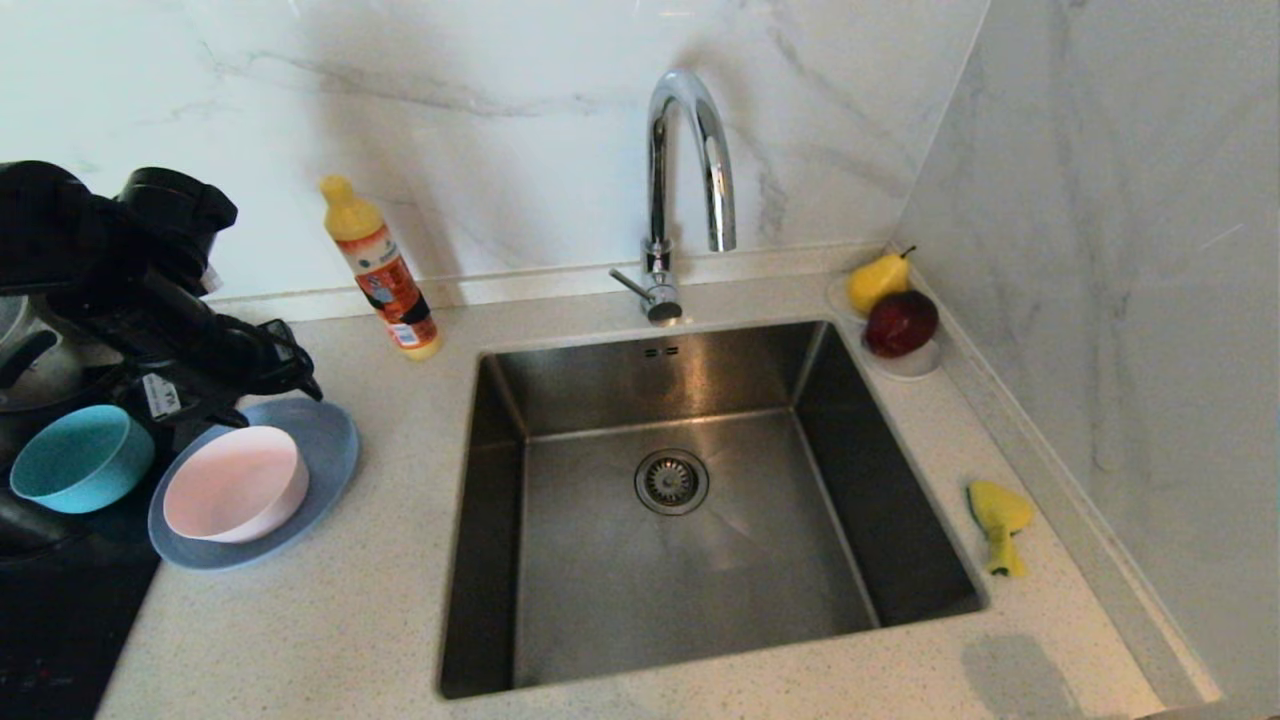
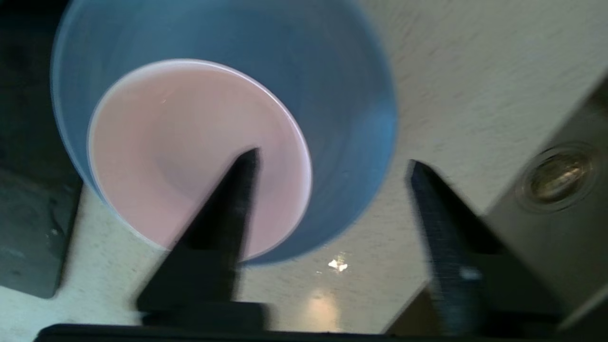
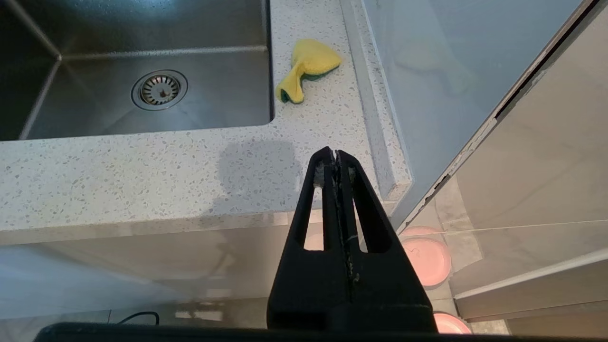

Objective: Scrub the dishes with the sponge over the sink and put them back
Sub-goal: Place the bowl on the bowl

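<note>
On the counter left of the sink (image 1: 600, 590) sits a pale pink dish (image 1: 235, 482) on the wide blue-grey plate (image 1: 328, 440). A teal bowl (image 1: 80, 457) stands further left. My left gripper (image 1: 285, 375) hangs just above the far rim of that plate. In the left wrist view it (image 2: 333, 158) is open over the pink dish (image 2: 190, 152) and blue plate (image 2: 332, 71), with nothing between its fingers. The yellow sponge (image 1: 998, 522) lies right of the sink. My right gripper (image 3: 335, 153) is shut and empty, low off the counter's front right corner, short of the sponge (image 3: 308, 66).
An orange detergent bottle (image 1: 385, 275) stands behind the dishes, the tap (image 1: 685, 170) behind the sink. A white saucer with a pear and an apple (image 1: 895, 310) fills the back right corner by the wall. A dark hob (image 1: 60, 620) lies at the left edge.
</note>
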